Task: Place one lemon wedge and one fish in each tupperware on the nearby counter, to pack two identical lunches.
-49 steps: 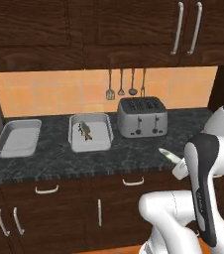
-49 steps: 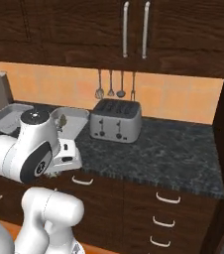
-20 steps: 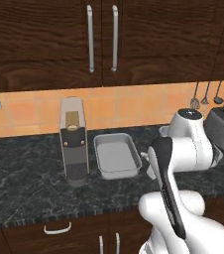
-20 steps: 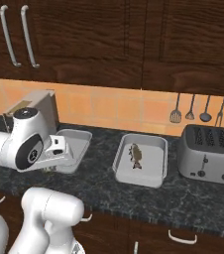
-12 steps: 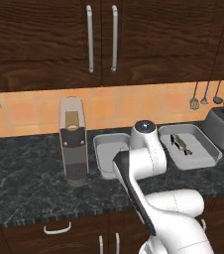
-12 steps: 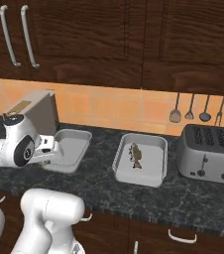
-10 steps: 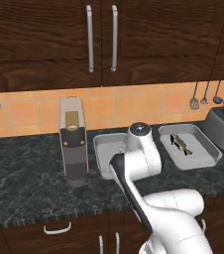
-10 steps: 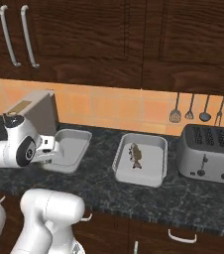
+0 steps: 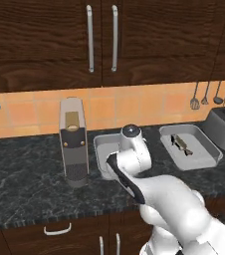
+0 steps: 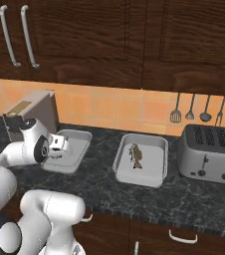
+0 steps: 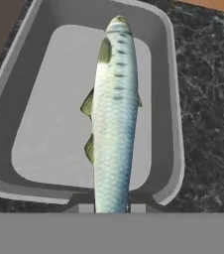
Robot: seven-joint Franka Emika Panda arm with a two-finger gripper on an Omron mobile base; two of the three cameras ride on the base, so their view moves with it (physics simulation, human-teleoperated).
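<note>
Silver-scaled fish (image 11: 115, 114) is clenched in your gripper (image 11: 112, 207), hanging above the left tupperware (image 10: 79, 144) beside the coffee machine (image 9: 72, 142). Right tupperware (image 10: 157, 159) already holds 1 fish. Next, lower and release it.

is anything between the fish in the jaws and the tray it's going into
Nothing visible. The fish hangs from the shut gripper directly over the left tupperware, whose floor below looks bare. The coffee machine stands off to the side.
</note>
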